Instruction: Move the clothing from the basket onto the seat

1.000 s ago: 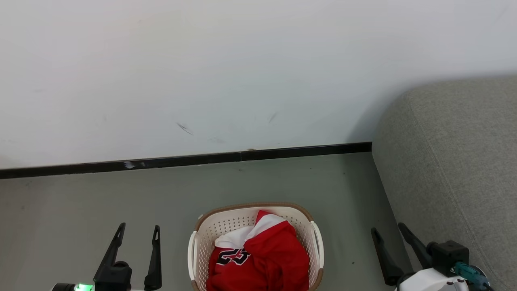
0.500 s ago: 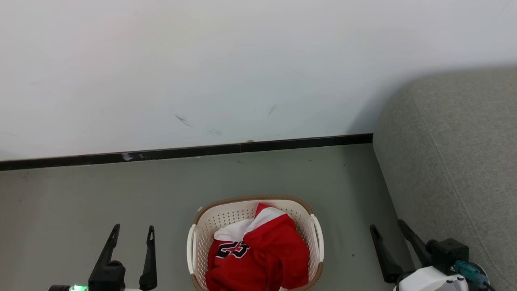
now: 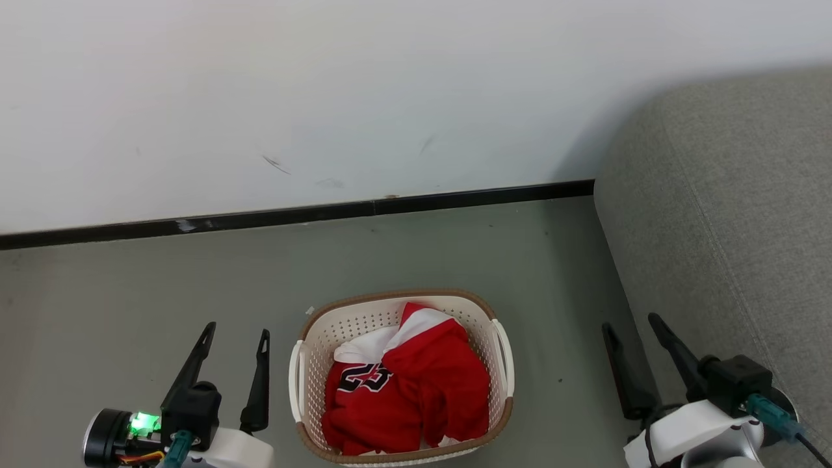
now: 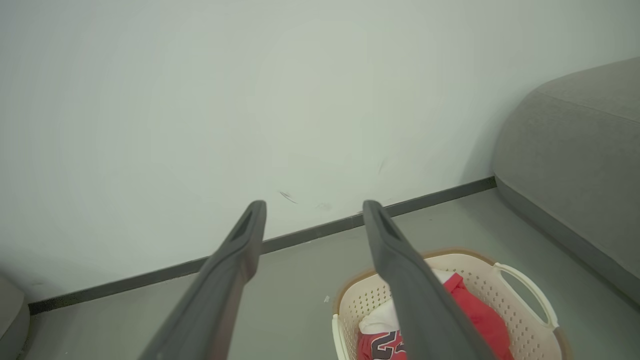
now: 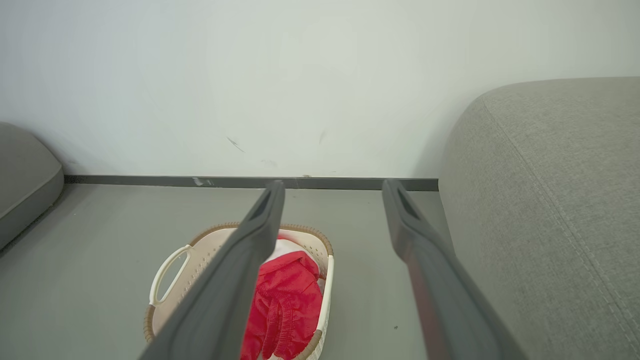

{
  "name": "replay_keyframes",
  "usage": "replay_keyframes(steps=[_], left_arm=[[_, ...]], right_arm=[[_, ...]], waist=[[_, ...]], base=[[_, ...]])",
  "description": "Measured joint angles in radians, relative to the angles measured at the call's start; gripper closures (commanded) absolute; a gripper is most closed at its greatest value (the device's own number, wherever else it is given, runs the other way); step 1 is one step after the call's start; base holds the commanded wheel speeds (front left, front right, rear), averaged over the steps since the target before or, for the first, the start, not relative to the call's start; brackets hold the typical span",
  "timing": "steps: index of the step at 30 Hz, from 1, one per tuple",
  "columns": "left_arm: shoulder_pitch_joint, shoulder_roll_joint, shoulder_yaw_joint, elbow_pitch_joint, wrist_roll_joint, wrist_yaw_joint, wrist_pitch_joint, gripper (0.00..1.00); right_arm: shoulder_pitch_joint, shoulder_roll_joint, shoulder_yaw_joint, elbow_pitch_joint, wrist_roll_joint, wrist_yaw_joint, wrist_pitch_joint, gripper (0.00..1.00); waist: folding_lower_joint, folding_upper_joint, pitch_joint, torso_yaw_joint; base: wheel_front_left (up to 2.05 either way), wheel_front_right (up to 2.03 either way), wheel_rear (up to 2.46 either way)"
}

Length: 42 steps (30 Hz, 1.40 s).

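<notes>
Clothing in basket, between both arms' fingers

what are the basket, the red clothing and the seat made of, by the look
The basket looks like matte cream plastic: perforated walls, brown braided-look rim. The clothing seems soft sports fabric, probably synthetic, from its loose folds. The seat looks like grey woven upholstery with stitched seams.

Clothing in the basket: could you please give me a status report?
Left tool open, left of basket. Right tool open, between basket and seat. Clothing in basket, untouched. Nothing seen blocking.
</notes>
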<state>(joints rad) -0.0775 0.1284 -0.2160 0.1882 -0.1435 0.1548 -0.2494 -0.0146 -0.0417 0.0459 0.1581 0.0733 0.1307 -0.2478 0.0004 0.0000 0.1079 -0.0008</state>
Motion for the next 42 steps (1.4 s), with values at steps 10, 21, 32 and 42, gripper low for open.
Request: replay_keyframes(steps=[10,21,32,42], left_arm=[[-0.095,0.000,-0.055,0.084,0.029,-0.041,0.000,0.00],[-0.196,-0.004,-0.111,0.186,0.080,-0.063,0.000,0.00],[-0.301,-0.014,-0.174,0.299,0.139,-0.097,0.003,0.00],[-0.393,-0.017,-0.200,0.392,0.176,-0.106,0.011,0.00]], right_arm=[[-0.025,0.000,-0.043,-0.070,-0.006,0.000,0.000,0.00],[-0.058,0.000,-0.068,-0.138,-0.012,0.000,0.000,0.00],[-0.105,0.000,-0.079,-0.192,0.001,0.000,-0.005,0.00],[-0.151,0.000,-0.079,-0.227,0.028,0.000,-0.005,0.00]], waist=[[0.0000,0.0000,0.075,-0.033],[0.0000,0.0000,0.177,-0.081],[-0.0001,0.0000,0.283,-0.131],[-0.0001,0.0000,0.379,-0.175]], base=[[0.00,0.00,0.00],[0.00,0.00,0.00],[0.00,0.00,0.00],[0.00,0.00,0.00]])
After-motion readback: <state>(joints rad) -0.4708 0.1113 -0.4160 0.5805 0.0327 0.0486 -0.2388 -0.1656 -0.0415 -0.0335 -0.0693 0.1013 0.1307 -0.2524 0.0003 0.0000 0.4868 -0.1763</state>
